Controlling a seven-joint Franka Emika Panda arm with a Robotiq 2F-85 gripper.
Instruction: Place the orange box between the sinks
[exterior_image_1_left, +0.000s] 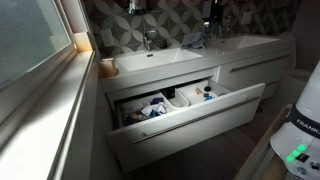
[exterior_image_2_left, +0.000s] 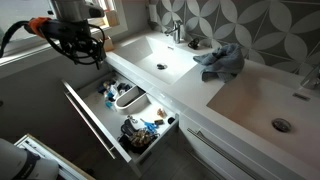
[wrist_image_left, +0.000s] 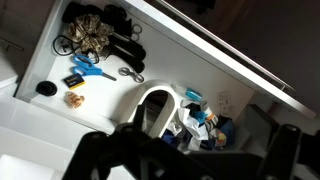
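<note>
In the wrist view a small orange box (wrist_image_left: 75, 98) lies on the white floor of the open drawer (wrist_image_left: 40, 60), next to a black round lid (wrist_image_left: 45, 88) and blue scissors (wrist_image_left: 88, 72). My gripper (wrist_image_left: 195, 160) is open and empty, its dark fingers wide apart at the bottom edge, above the drawer. In an exterior view the gripper (exterior_image_2_left: 78, 45) hovers over the far end of the open drawer (exterior_image_2_left: 95, 125), beside the nearer sink (exterior_image_2_left: 160, 62). A blue-grey cloth (exterior_image_2_left: 222, 60) lies on the counter between the two sinks.
The drawer holds a white curved dish (wrist_image_left: 155, 100), black cables (wrist_image_left: 95, 35) and a pile of bottles and packets (wrist_image_left: 200, 125). Faucets (exterior_image_2_left: 177, 30) stand behind the sinks. A tan object (exterior_image_1_left: 108, 67) sits at the counter's end. The robot base (exterior_image_1_left: 300, 130) is nearby.
</note>
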